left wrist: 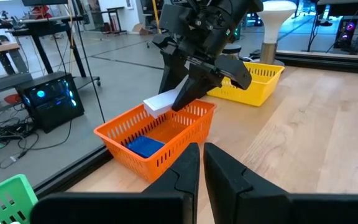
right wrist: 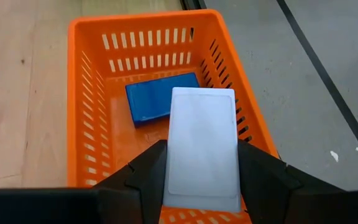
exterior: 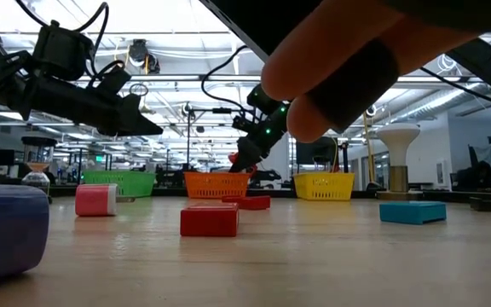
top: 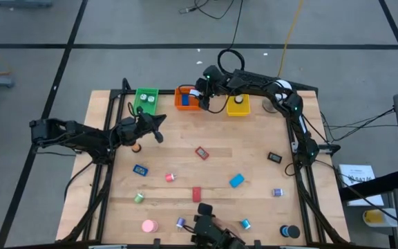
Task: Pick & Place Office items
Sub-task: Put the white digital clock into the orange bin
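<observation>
A robotics lab or open workshop hall: beyond the pale wooden tabletop (top: pixel 206 166) at 12 o'clock lie a grey concrete floor (top: pixel 150 28) with trailing black cables (top: pixel 237 21), ceiling strip lights (exterior: pixel 186 38), and a glowing black computer tower (left wrist: pixel 48 99).

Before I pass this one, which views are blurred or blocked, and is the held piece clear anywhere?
Low view: a dark, out-of-focus shape fills the top right, and a blue piece blurs at the near left edge. Right wrist view: sharp, with the right gripper shut on the white block above the orange tray. Left wrist view: clear too, left gripper shut.
</observation>
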Robot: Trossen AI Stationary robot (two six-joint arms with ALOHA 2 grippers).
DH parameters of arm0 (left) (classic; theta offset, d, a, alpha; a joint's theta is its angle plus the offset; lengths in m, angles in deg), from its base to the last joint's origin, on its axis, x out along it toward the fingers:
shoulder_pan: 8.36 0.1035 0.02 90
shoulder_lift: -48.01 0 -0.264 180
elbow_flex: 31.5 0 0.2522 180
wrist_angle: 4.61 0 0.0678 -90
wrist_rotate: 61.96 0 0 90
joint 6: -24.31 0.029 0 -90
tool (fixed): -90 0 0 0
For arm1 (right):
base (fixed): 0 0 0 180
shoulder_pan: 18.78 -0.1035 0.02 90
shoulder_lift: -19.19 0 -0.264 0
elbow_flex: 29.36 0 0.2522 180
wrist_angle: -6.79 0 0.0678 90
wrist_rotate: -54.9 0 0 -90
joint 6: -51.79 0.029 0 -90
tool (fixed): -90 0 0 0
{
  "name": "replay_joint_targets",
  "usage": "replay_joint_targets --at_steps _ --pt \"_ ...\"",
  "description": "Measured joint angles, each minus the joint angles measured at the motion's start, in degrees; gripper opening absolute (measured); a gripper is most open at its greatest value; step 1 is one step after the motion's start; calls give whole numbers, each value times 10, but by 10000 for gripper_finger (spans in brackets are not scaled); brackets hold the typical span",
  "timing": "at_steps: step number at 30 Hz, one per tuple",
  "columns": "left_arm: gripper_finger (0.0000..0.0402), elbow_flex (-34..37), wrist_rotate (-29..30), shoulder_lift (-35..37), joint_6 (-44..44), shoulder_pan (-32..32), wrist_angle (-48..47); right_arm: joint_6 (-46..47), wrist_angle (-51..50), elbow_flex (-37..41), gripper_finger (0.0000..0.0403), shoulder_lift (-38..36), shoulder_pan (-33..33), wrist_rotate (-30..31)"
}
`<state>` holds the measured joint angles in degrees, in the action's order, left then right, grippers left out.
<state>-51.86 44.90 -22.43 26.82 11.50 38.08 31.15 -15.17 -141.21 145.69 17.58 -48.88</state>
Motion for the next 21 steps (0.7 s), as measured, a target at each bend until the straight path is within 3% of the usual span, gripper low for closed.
replay_joint_targets --at_steps 21 --pt "31 0 0 0 0 0 0 3 0 0 178 0 1 5"
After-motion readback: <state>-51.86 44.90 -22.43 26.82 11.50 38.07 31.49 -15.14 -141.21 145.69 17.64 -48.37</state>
